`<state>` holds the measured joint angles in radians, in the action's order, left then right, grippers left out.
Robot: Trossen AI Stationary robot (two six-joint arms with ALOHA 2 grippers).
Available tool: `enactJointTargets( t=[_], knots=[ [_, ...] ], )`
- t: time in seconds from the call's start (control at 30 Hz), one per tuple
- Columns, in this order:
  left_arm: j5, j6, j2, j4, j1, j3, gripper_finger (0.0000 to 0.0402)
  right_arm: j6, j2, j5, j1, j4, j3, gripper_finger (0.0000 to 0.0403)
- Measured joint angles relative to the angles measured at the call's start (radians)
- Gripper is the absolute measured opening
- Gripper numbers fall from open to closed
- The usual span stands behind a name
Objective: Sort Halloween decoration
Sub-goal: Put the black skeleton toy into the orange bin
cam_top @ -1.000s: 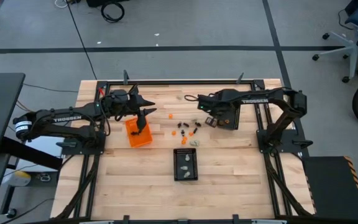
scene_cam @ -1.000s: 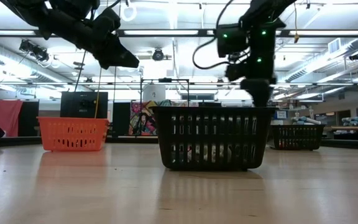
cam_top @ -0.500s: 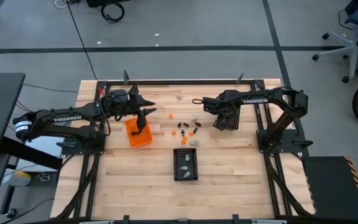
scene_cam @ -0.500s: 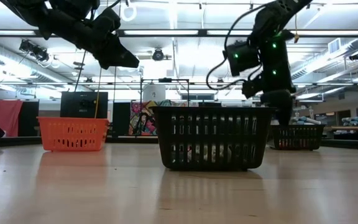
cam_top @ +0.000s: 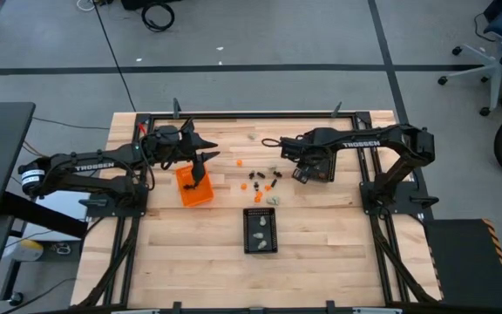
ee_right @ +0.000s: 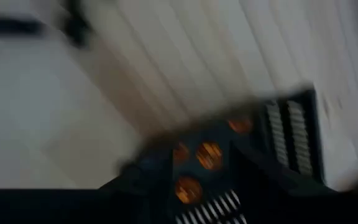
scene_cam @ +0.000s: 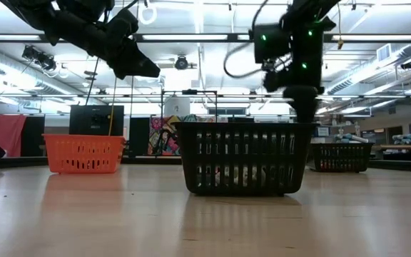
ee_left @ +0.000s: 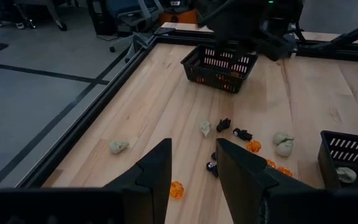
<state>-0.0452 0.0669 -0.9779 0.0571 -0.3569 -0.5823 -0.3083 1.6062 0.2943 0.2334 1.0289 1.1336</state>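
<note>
Small orange, black and pale toy pieces (cam_top: 258, 180) lie loose on the wood in the middle of the table; the left wrist view shows them as pieces (ee_left: 241, 134). My left gripper (cam_top: 200, 162) hangs open above the orange bin (cam_top: 194, 188), empty. My right gripper (cam_top: 288, 155) hovers at the left edge of the far-right black mesh bin (cam_top: 318, 168). The blurred right wrist view shows orange pieces (ee_right: 208, 154) lying in that bin. A second black mesh bin (cam_top: 261, 230), nearer the table's near edge, holds pale pieces.
One pale piece (cam_top: 252, 136) lies apart near the table's far edge. In the low view the near black bin (scene_cam: 245, 157) stands in front, with the orange bin (scene_cam: 84, 153) on one side and the other black bin (scene_cam: 341, 157) behind. Bare wood lies along the near edge.
My right arm drew back toward the table's right, over its black bin, then swung left again toward the loose pieces. The left arm and all bins kept still.
</note>
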Motion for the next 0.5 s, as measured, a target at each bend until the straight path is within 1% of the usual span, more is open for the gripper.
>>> enactJointTargets(
  t=[0.13,0.23,0.33,0.5],
  knots=[
    [0.0,0.0,0.0,0.0,0.0,0.0,0.0132,0.081,0.015,-0.018,-0.058,-0.132,0.001,0.016],
    [0.0,0.0,0.0,0.001,0.0,0.0,0.0132,0.117,0.03,-0.036,-0.08,-0.24,-0.009,0.016],
    [0.0,0.0,0.0,0.004,0.0,0.0,0.0132,0.126,0.046,-0.063,-0.081,-0.332,-0.02,0.016],
    [0.0,0.0,-0.001,0.017,0.0,0.0,0.0132,0.152,0.109,-0.086,-0.06,-0.398,-0.02,0.016]
  ],
)
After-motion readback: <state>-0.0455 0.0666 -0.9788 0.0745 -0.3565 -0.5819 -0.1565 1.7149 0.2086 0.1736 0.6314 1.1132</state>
